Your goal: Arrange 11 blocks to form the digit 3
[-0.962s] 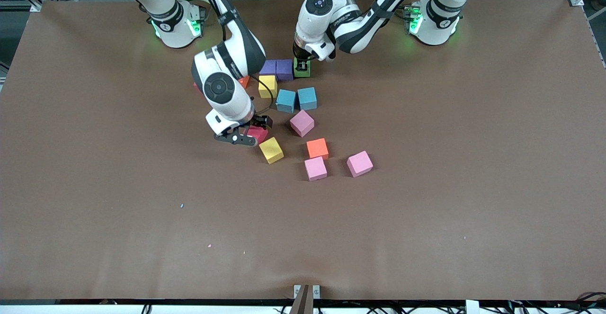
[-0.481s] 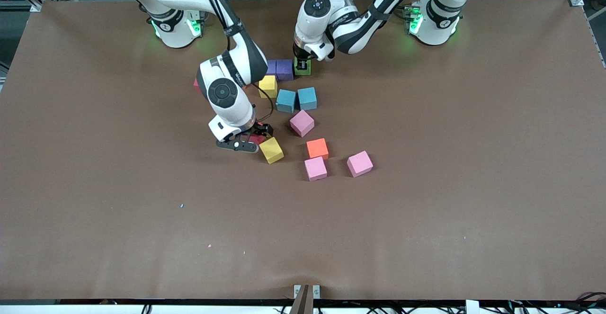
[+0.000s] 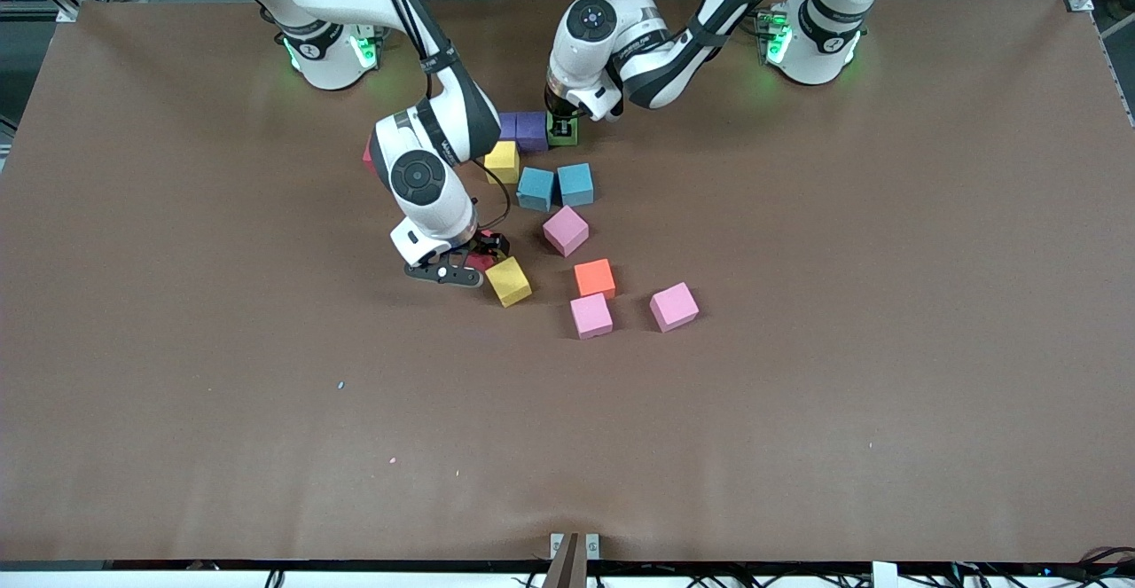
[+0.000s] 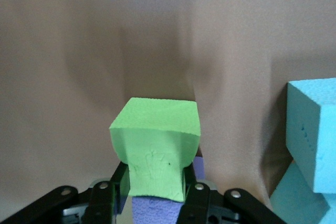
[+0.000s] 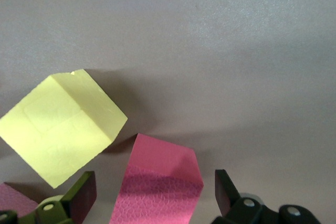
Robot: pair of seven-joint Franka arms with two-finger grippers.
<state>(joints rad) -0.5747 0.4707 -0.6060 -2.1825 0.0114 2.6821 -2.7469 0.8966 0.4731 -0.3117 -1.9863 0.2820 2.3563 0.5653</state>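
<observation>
We see the left gripper [image 4: 156, 195] clamped on the green block [image 4: 157, 145], beside the purple block [image 3: 532, 129]; right gripper [image 5: 155, 192] wide open astride the red block [image 5: 160, 182], next to the yellow block [image 5: 60, 124].

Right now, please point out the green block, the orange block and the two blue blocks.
green block [image 4: 157, 129], left wrist view, top face.
orange block [image 3: 594, 277], front view, top face.
blue blocks [image 3: 536, 187], front view, top of one.

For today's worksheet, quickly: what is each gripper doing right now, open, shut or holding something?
Left gripper: shut on the green block, beside the purple blocks.
Right gripper: open, fingers either side of the red block, next to a yellow block.
</observation>
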